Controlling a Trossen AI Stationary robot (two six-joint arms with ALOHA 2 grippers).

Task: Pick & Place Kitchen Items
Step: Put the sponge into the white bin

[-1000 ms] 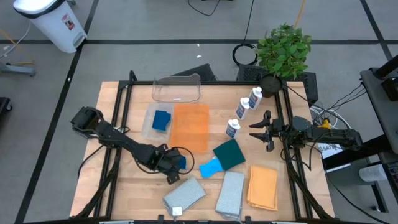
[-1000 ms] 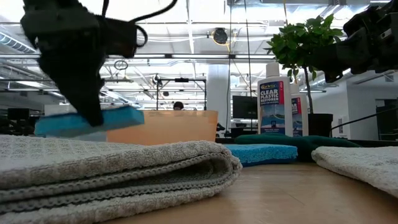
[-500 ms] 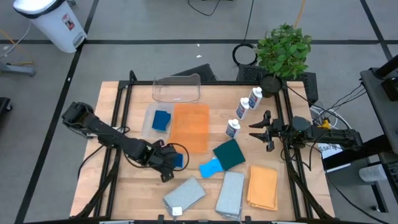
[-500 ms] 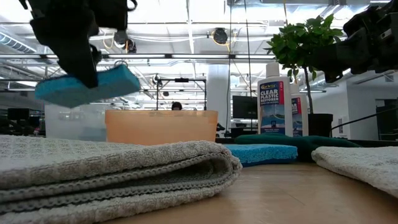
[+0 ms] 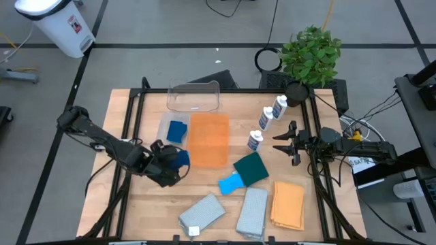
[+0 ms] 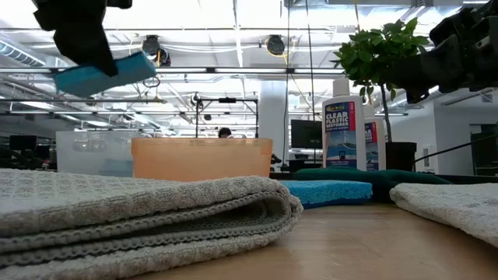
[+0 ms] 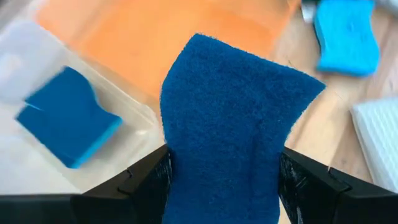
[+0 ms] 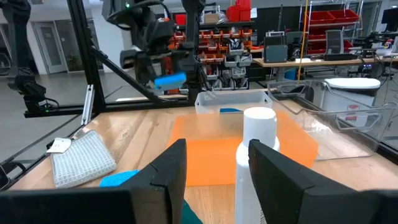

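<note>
Bottle [image 6: 339,124] label: "CLEAR PLASTIC RESTORER". Left gripper [image 5: 176,160] raised, jaws clamped on blue sponge [image 7: 230,124] (tub ahead). Right gripper [image 5: 278,143] level, jaws part-open, empty.

Left tool [image 5: 178,160]: holds a sponge [image 7: 230,124] above the tabletop [image 5: 136,204], just beside the clear bin [image 5: 163,139].
Clear bin: carries a second sponge [image 5: 177,131]; the orange bin stands at its right.
Tub [image 5: 194,97]: behind clear bin and orange bin.
Bottles [image 5: 266,121]: three in a slanting row, right of the orange bin.
Right tool [image 5: 277,142]: right of the bottles.
Square pads [image 5: 244,173]: in front of the bottles, overlapping.
Folded cloths [image 5: 252,209]: along the front edge.
Plant [image 5: 310,54]: back right corner.
</note>
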